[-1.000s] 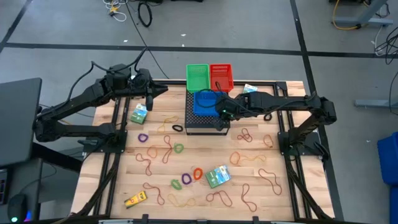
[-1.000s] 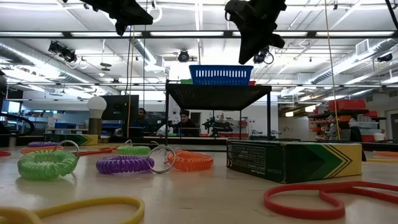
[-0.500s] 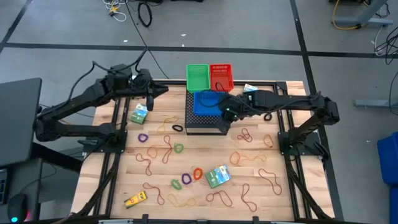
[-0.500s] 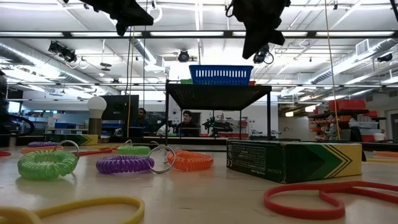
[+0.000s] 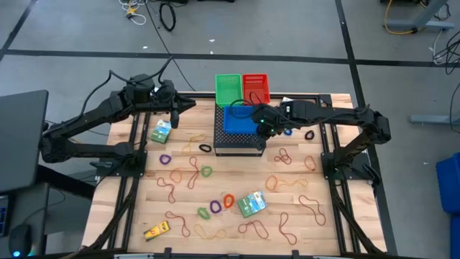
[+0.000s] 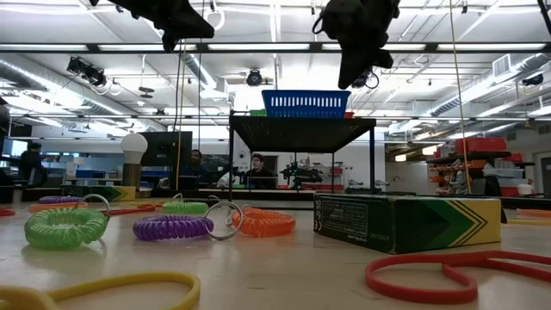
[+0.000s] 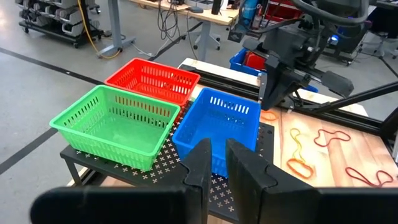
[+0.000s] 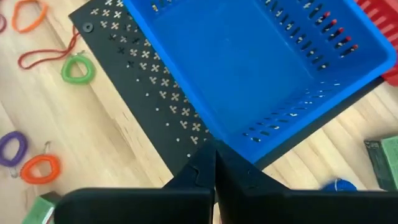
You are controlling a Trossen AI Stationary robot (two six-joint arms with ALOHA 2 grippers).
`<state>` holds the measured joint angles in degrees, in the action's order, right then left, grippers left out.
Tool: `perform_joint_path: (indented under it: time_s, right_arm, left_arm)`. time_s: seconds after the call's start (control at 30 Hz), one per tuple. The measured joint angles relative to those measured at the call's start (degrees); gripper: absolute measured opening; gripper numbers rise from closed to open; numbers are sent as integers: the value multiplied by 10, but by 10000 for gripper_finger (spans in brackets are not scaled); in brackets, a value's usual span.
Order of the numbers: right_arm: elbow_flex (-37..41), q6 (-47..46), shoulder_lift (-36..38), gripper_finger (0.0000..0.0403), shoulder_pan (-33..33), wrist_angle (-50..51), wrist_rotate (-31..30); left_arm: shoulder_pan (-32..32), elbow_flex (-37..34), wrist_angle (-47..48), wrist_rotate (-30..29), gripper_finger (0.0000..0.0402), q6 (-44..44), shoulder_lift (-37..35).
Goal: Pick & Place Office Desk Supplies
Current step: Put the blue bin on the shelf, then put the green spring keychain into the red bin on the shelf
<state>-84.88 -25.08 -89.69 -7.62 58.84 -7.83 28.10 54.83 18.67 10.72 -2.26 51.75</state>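
Observation:
Thin red-brown and tan rubber bands (image 5: pixel 192 173) lie scattered over the wooden table. Among them are coiled rings, purple (image 5: pixel 165 158), green (image 5: pixel 207 171) and orange (image 5: pixel 228 201). Green printed boxes (image 5: pixel 251 203) (image 5: pixel 161 130) and a small yellow item (image 5: pixel 156 231) also lie there. My right gripper (image 5: pixel 262 128) (image 8: pixel 214 163) hangs shut, pointing steeply down beside the near right corner of the blue basket (image 8: pixel 249 68). I see nothing between its fingers. My left gripper (image 5: pixel 188 104) (image 7: pixel 217 165) hovers high at the far left, pointing toward the baskets, its fingers a narrow gap apart and empty.
Green (image 5: pixel 228 88), red (image 5: pixel 255 88) and blue (image 5: pixel 238 117) baskets stand on a black perforated stand (image 5: pixel 238 144) at the table's far middle. A small blue ring (image 5: pixel 287 131) and a black ring (image 5: pixel 310 134) lie right of the stand. People sit in the room beyond.
My right gripper has rolled a little about its own pointing line while hanging above the stand, and its forearm has swung slightly toward the table's far edge. Its fingers stay together.

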Motion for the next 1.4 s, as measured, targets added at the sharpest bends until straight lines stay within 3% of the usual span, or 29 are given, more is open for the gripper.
perform_joint_path:
  time_s: [0.27,0.6,0.9,1.1,1.23,1.4]
  right_arm:
    - [0,5,-12,4,3,7,32]
    - [0,-8,-16,4,-10,13,3]
    - [0,-26,35,4,23,19,9]
    - [0,-22,54,4,92,14,-59]
    - [0,-21,62,4,129,11,-104]
    - [89,-10,124,4,146,-74,-117]
  left_arm:
    - [0,0,0,-2,52,2,0]
    - [0,0,0,-2,52,7,2]
    - [0,0,-1,4,50,-17,25]
    - [0,0,-16,49,47,-70,62]
    - [-10,0,-83,107,23,-26,81]
    - [-35,0,-167,76,9,-97,89]
